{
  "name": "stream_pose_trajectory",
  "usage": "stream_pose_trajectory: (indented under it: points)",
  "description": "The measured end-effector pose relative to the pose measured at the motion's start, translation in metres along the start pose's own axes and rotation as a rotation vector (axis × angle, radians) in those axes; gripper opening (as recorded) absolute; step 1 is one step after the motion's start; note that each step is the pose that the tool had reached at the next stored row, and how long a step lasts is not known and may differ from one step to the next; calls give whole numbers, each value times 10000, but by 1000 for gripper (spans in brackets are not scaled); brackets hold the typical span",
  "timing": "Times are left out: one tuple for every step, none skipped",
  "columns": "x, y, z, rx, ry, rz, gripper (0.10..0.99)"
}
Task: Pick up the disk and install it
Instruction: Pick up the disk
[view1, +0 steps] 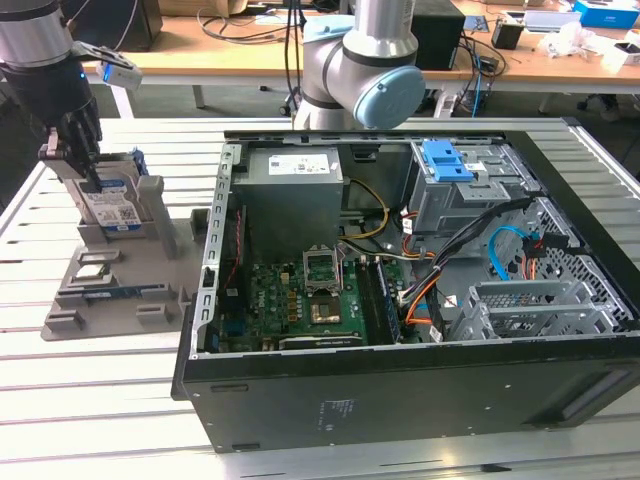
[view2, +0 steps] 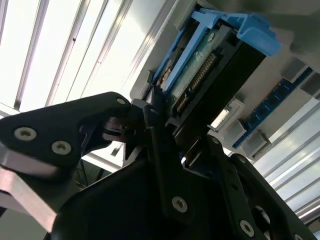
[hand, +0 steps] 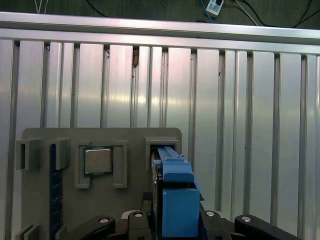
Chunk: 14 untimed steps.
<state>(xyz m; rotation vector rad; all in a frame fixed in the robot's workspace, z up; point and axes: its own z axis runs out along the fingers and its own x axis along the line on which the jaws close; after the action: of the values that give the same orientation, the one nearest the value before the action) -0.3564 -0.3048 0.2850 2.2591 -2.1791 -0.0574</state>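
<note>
The disk (view1: 115, 205) stands on edge in a slot of the grey holder (view1: 120, 270) at the exterior view's left, its white-and-blue label facing out. My gripper (view1: 80, 165) comes down over its top edge. Both wrist views show the black fingers on either side of the disk (view2: 200, 70) and its blue carrier frame (hand: 175, 200); my gripper (hand: 175, 216) is still closing and not yet shut on it. The disk still sits in the holder (hand: 125, 145). In the second wrist view my gripper (view2: 175, 125) meets the disk's connector end.
The open computer case (view1: 400, 390) lies at the exterior view's right, with a grey power supply (view1: 295, 185), the motherboard and a drive cage with a blue latch (view1: 447, 160). The holder also carries a square processor chip (hand: 97, 160) and a blue memory stick (hand: 55, 185). Slatted metal table all round.
</note>
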Motion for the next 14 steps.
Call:
stream_pose_trajectory:
  points:
    - [0,0,0,0,1,0,365]
    - [0,0,0,0,1,0,365]
    - [-1,0,0,-1,1,0,365]
    - [-1,0,0,0,1,0,365]
    - [-1,0,0,-1,1,0,365]
    - [-2,0,0,0,1,0,365]
    - [-2,0,0,-1,1,0,365]
    - [-2,0,0,0,1,0,365]
    - [-3,0,0,0,0,0,365]
    - [-3,0,0,-1,1,0,365]
    - [-3,0,0,0,1,0,365]
    - [-3,0,0,-1,1,0,365]
    - [-4,0,0,-1,0,0,365]
    - [-4,-1,-1,-1,1,0,365]
